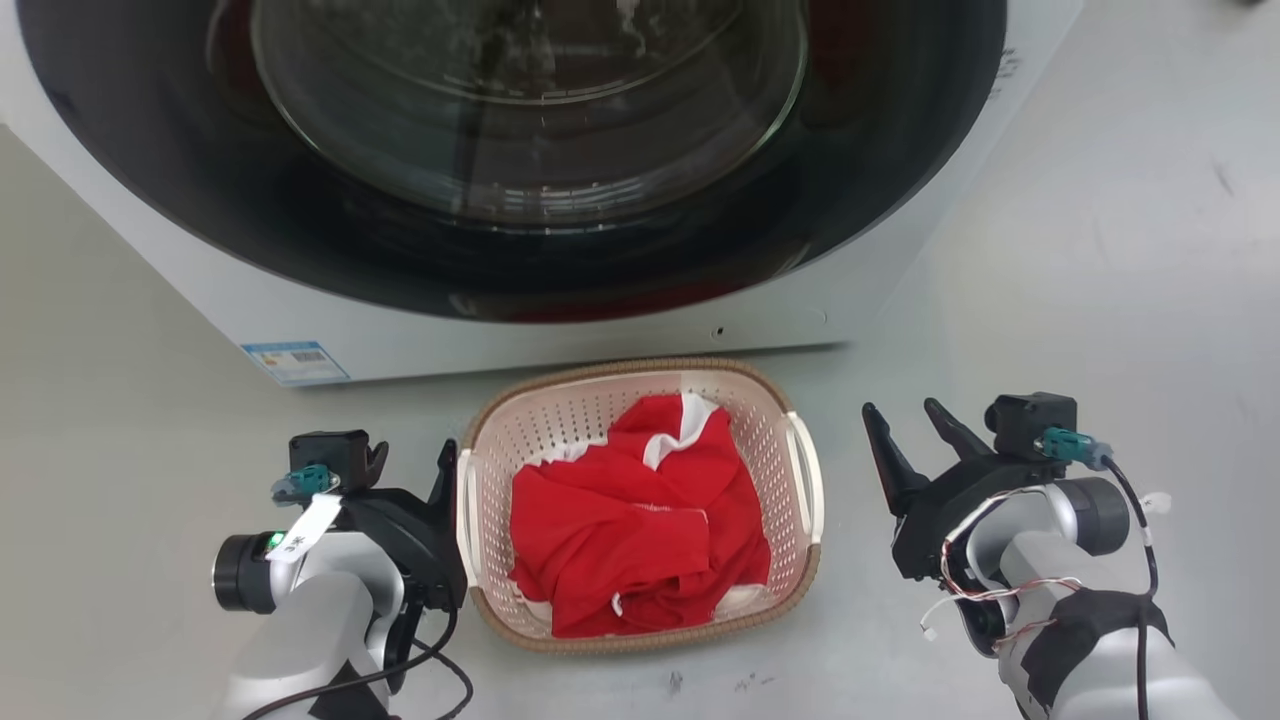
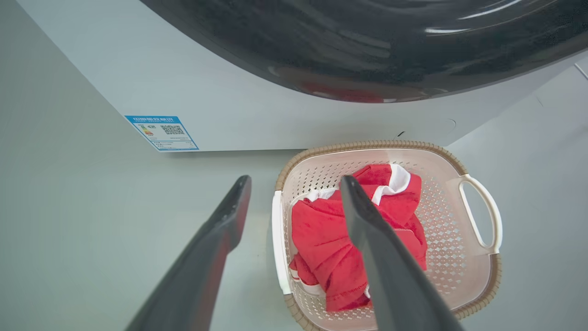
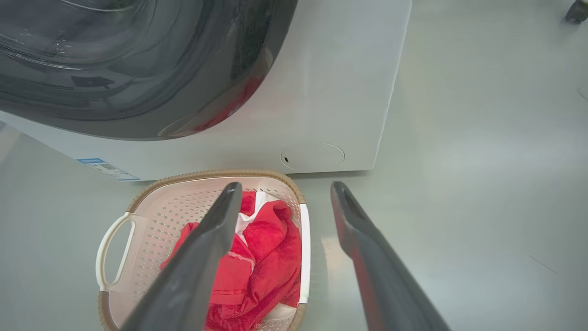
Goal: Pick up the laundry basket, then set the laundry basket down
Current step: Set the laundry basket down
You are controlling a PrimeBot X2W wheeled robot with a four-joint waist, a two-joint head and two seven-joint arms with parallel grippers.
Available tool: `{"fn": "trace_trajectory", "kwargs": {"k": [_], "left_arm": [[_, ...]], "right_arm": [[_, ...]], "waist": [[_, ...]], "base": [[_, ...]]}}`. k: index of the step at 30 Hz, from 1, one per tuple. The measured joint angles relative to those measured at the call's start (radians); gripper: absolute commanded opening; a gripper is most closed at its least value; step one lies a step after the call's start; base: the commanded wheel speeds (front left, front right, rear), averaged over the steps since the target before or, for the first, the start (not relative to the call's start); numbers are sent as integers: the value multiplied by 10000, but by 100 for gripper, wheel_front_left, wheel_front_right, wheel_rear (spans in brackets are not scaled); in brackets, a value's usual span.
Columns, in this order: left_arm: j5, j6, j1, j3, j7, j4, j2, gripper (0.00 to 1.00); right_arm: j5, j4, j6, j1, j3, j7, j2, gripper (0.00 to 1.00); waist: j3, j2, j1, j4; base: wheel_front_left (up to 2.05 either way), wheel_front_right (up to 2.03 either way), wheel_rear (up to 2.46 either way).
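Head view: the perforated pink-cream laundry basket (image 1: 560, 420), brown woven-look rim, holds crumpled red cloth (image 1: 620, 540) at lower centre, below the washer's glossy door (image 1: 300, 240). The left gripper (image 1: 412, 462) and right gripper (image 1: 900, 410) flank it, both spread wide. Wrist views: each gripper's smooth dark fingers (image 2: 367, 230) frame a white loop handle (image 3: 304, 248).

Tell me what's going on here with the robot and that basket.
The robot looks set to lift the laundry basket, which sits on the floor in front of the washer with a red garment inside. The left gripper is open and close against the basket's left handle, with one finger outside the rim and one over the inside. The right gripper is also open, off to the basket's right with a gap between them. Neither handle is gripped yet.
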Motion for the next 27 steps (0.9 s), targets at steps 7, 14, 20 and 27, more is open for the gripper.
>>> {"fn": "trace_trajectory", "kwargs": {"k": [7, 14, 20, 27], "left_arm": [[117, 328, 593, 288, 0, -1005, 211, 100], [543, 769, 1353, 491, -2, -2393, 433, 100], [1037, 1166, 2221, 723, -2, -3889, 761, 100], [1708, 1524, 3419, 1085, -4, -5990, 1110, 100]], "right_arm": [[-48, -980, -240, 610, -370, -2, -196, 100], [-288, -2194, -637, 1410, -840, -2, -594, 100], [-616, -3444, -1001, 2101, -1170, -2, -882, 100], [-1141, -5062, -1476, 3078, -1442, -2, -1103, 100]], "waist": [[-727, 0, 0, -31], [-1403, 0, 1, 2], [-1932, -1, 0, 49], [-2414, 0, 1, 55]], "base": [[0, 0, 0], [0, 0, 0], [0, 0, 0], [0, 0, 0]]}}
